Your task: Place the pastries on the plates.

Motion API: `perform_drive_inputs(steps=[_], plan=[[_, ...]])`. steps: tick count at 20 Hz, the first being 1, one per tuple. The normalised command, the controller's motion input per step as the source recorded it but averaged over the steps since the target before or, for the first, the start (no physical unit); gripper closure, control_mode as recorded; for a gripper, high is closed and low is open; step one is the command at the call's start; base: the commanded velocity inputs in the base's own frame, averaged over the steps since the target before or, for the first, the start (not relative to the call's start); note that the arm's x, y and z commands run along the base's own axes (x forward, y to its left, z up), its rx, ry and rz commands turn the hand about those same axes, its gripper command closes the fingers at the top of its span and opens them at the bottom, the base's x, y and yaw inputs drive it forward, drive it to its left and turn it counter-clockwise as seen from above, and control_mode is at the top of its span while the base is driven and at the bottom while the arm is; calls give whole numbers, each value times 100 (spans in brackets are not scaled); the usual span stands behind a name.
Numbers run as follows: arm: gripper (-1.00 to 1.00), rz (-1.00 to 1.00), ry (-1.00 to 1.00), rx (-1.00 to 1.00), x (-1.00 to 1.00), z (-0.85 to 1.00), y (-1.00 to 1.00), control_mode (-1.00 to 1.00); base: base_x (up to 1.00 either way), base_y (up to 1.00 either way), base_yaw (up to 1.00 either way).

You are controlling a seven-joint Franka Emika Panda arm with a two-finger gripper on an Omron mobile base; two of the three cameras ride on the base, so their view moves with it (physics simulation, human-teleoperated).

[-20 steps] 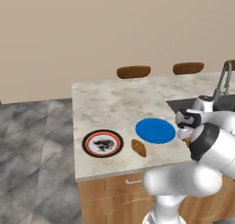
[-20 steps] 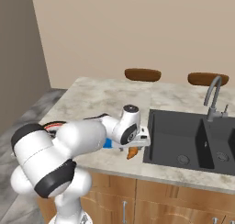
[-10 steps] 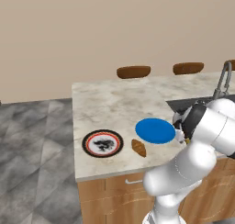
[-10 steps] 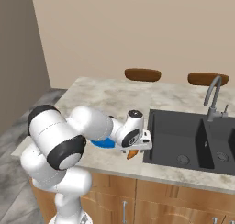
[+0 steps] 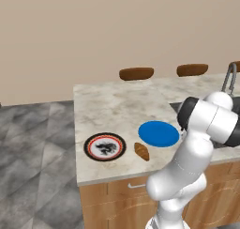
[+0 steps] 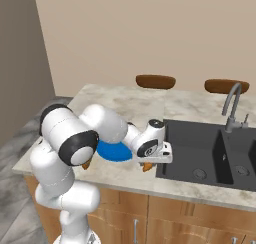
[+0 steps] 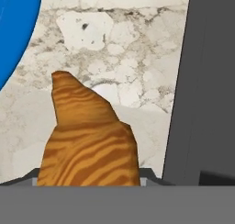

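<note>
My gripper (image 6: pixel 147 163) is low over the counter between the blue plate (image 6: pixel 112 151) and the sink, shut on a golden-brown pastry (image 6: pixel 146 166). In the hand view this pastry (image 7: pixel 87 145) rises from the bottom edge, with the blue plate (image 7: pixel 13 30) at the upper left. A second pastry (image 5: pixel 141 151) lies on the counter between the blue plate (image 5: pixel 159 133) and the white plate with the black-and-red rim (image 5: pixel 104 146). In the right base view that second pastry (image 6: pixel 86 164) peeks out beside my elbow.
The dark double sink (image 6: pixel 210 153) with its faucet (image 6: pixel 231 105) lies just right of the gripper, and its edge (image 7: pixel 206 81) stands close in the hand view. Two brown chair backs (image 5: pixel 136 73) (image 5: pixel 192 69) stand behind the counter. The counter's front edge is near.
The jaws have shut on the pastry by the sink. The arm has swung its elbow round while the hand stayed low at the same spot.
</note>
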Motion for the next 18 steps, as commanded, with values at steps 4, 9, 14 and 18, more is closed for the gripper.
perform_drive_inputs(steps=[4, 9, 14, 18], plan=[[100, -7, -2, 6, -5, 14, 0, -100, 0, 0, 0], [100, -8, -1, 2, 0, 96, 13, -100, 0, 0, 0], [100, -2, 0, -3, 10, 58, 77, -100, 0, 0, 0], [100, 0, -1, 0, 24, 22, 75, -100, 0, 0, 0]])
